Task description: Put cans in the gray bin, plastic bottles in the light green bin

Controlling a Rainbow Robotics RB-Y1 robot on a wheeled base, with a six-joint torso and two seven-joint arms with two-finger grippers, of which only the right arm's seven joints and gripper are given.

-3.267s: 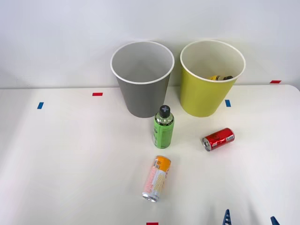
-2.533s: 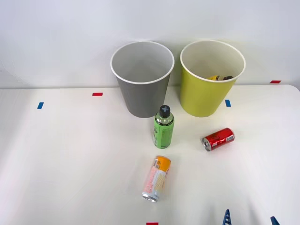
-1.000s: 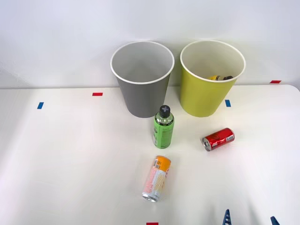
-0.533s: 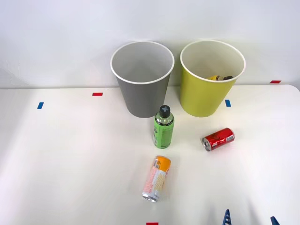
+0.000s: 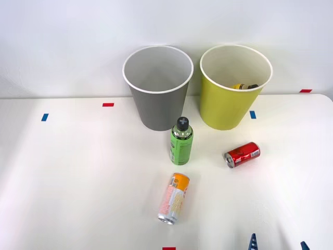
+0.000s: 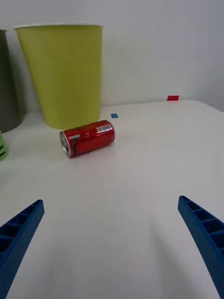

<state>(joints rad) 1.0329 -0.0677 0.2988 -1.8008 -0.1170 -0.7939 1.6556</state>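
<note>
White table (image 5: 78,177); right claw (image 6: 112,243) wide open, empty, near red can (image 6: 87,138).

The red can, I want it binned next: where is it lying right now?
In the front view the red can lies on its side on the table's right half, in front of the light green bin and right of the green bottle.

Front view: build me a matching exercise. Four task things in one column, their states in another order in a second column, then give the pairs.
Things:
1. green-label bottle
2. red can
3. orange-print can
4. yellowish bottle

States:
A. inside the light green bin
B. lying nearest the table's front edge
C. standing upright in front of the gray bin
D. lying on its side near the light green bin

Pairs: 1-C, 2-D, 3-B, 4-A
</note>
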